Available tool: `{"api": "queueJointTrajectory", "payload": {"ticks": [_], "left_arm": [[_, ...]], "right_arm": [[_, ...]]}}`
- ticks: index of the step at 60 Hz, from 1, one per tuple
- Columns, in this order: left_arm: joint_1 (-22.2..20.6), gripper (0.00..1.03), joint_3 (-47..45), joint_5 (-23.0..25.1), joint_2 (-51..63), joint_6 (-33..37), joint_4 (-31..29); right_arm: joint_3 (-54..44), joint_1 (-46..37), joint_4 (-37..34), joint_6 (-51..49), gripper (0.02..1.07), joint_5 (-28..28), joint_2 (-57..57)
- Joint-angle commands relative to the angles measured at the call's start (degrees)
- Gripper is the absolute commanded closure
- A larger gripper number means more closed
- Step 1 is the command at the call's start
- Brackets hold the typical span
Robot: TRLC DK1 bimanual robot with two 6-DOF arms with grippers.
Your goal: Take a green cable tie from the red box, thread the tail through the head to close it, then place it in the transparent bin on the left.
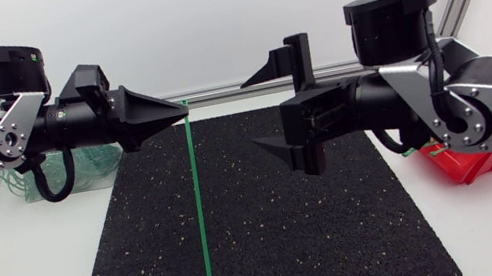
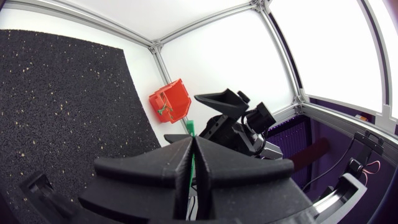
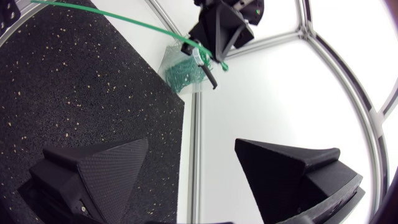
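Observation:
My left gripper (image 1: 183, 112) is shut on a green cable tie (image 1: 200, 217) close to one end. The long thin strip runs straight from the fingertips over the black mat (image 1: 285, 243) toward the front edge. In the left wrist view the tie (image 2: 191, 129) shows as a green sliver between the closed fingers (image 2: 180, 158). My right gripper (image 1: 258, 112) faces the left one a short way off, open and holding nothing. From the right wrist, its own gripper (image 3: 193, 155) is wide open, and ahead the left gripper (image 3: 217, 34) pinches the tie (image 3: 106, 15).
The red box (image 1: 454, 164) sits at the table's right under my right arm, and shows beyond the mat in the left wrist view (image 2: 169, 102). The transparent bin (image 1: 36, 183), with several green ties inside, stands at the left behind my left arm.

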Motion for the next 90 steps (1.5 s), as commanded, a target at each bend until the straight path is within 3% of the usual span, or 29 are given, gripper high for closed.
{"api": "queueJointTrajectory", "payload": {"ticks": [1, 17, 22, 28, 44, 51, 64, 74, 90], "left_arm": [[-0.1, 1.0, 0.9, 0.8, 1.6, -1.3, -0.3], [-0.6, 1.0, 0.4, 1.8, 3.2, -0.8, -0.4], [-0.7, 1.0, 0.4, 2.5, 3.5, -0.8, -0.5], [-0.8, 1.0, 0.5, 3.7, 4.3, -0.8, -1.4], [-0.6, 1.0, 1.0, 4.4, 6.4, -0.8, -2.1], [-0.5, 1.0, 1.0, 4.4, 6.7, -0.8, -2.1], [-0.6, 1.0, 0.9, 4.7, 7.1, -0.7, -2.1], [-0.6, 1.0, 0.4, 5.0, 7.0, -0.7, -2.1], [-1.2, 1.0, -0.6, 5.1, 5.8, -0.6, -2.1]], "right_arm": [[-3.6, 1.9, 2.7, -7.7, 0.05, -1.7, -2.1], [-8.3, 5.0, 5.3, -24.9, 0.05, -13.9, -2.7], [-10.5, 7.1, 7.6, -27.3, 0.05, -15.1, -2.9], [-14.6, 10.7, 15.2, -27.3, 0.05, -15.2, -3.0], [-22.1, 18.5, 21.7, -33.1, 0.05, -15.1, -3.5], [-22.9, 20.8, 21.4, -33.7, 0.06, -15.4, -3.6], [-23.3, 23.5, 20.8, -34.0, 0.19, -16.7, -2.1], [-23.6, 24.9, 20.8, -34.1, 0.48, -16.7, -0.4], [-22.9, 25.5, 23.7, -33.8, 0.5, -14.9, 4.6]]}}
